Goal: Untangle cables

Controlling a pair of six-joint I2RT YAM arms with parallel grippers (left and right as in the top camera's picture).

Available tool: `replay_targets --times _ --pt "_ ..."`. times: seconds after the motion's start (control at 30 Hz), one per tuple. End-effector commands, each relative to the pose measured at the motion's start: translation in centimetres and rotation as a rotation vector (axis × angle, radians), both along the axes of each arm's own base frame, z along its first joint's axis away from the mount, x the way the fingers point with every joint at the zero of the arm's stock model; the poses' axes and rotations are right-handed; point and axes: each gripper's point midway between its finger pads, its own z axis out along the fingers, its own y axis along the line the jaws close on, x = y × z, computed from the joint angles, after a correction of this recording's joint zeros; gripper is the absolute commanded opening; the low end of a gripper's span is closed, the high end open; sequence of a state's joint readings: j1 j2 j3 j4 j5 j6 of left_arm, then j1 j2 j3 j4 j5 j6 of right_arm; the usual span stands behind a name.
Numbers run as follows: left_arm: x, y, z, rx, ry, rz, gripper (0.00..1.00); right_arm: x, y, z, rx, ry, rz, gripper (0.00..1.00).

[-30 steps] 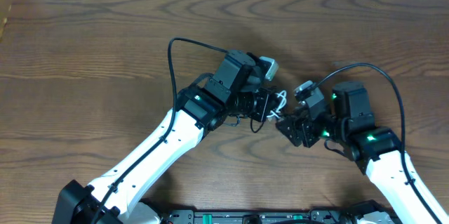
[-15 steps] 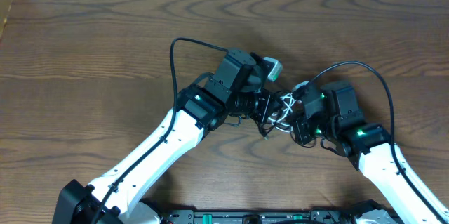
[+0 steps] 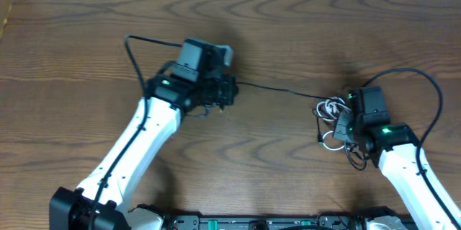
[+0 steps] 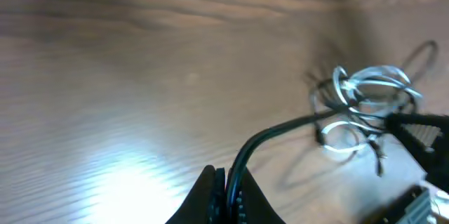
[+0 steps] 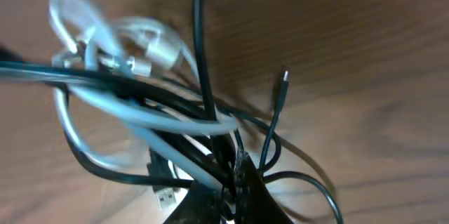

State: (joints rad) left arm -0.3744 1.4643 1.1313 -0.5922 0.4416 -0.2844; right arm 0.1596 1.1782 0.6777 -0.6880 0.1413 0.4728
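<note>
On the left side of the counter (image 3: 86,35), the left fingers (image 3: 225,91) hold one end of the black cable (image 3: 277,89). This cable runs in a nearly straight line to the right, into a knot where it is mixed with the loops of the white cable (image 3: 333,106), just beside the right fingers (image 3: 346,125). The step in hand is, I think, to draw the black cable out of the knot. To do it well, the pull from the left should be slow and low over the wood, along the line of the cable, while the right side only anchors the bundle. If the white loops begin to close on the black strand (a tight knot is harder to open than a loose one), it is better to give slack than to pull more. A small plug end (image 5: 284,76) stands free near the bundle and could catch in a loop. The left fingers are pressed together on the black cable, with no gap visible in the wrist view. The right fingers are also closed, clamped on several strands at the edge of the knot, black for certain and, it seems, one white.
</note>
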Motion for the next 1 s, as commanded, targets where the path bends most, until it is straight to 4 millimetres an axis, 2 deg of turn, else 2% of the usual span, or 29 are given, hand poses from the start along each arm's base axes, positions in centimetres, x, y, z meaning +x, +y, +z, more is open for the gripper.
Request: replay_targets --times 0.0,0.03,0.07,0.1,0.13,0.17,0.2,0.27,0.33,0.43,0.53,0.77,0.97 --pt "1.1 2.5 0.2 0.038 -0.032 0.046 0.07 0.2 -1.8 -0.1 0.001 -0.012 -0.116 0.01" --pt "1.3 2.8 0.2 0.038 -0.032 0.057 0.07 0.6 -0.9 0.0 0.046 -0.021 -0.068 0.01" --pt "1.4 3.1 0.2 0.037 -0.032 0.063 0.08 1.3 0.8 0.2 0.115 -0.041 0.032 0.01" --pt "1.4 3.0 0.2 0.036 -0.031 0.062 0.14 1.7 2.4 0.6 0.172 -0.063 0.124 0.01" --pt "1.2 2.7 0.3 0.020 -0.027 0.051 0.43 2.3 5.9 1.8 0.302 -0.121 0.335 0.01" --pt "1.1 2.5 0.4 0.008 -0.023 0.042 0.55 2.2 8.5 3.1 0.400 -0.171 0.492 0.01" --pt "0.9 2.2 0.4 -0.002 -0.020 0.033 0.63 1.7 10.9 4.6 0.503 -0.227 0.646 0.01" --pt "0.7 1.9 0.4 -0.005 -0.018 0.022 0.71 0.1 14.4 7.6 0.681 -0.326 0.879 0.01" --pt "0.5 1.5 0.4 -0.006 -0.018 0.011 0.74 -1.4 16.4 9.8 0.801 -0.388 1.023 0.01" --pt "0.1 0.6 0.6 -0.020 -0.016 -0.019 0.75 -3.0 17.7 11.0 0.873 -0.416 1.128 0.01" --pt "-0.8 -1.1 1.2 -0.081 -0.018 -0.102 0.75 -3.5 18.4 10.8 0.868 -0.405 1.161 0.01" --pt "-3.8 -4.3 3.7 -0.281 -0.026 -0.343 0.75 -3.1 18.4 9.8 0.800 -0.388 1.149 0.01" --pt "-4.5 -4.9 4.4 -0.327 -0.025 -0.387 0.75 -3.1 18.4 9.9 0.801 -0.389 1.150 0.01"
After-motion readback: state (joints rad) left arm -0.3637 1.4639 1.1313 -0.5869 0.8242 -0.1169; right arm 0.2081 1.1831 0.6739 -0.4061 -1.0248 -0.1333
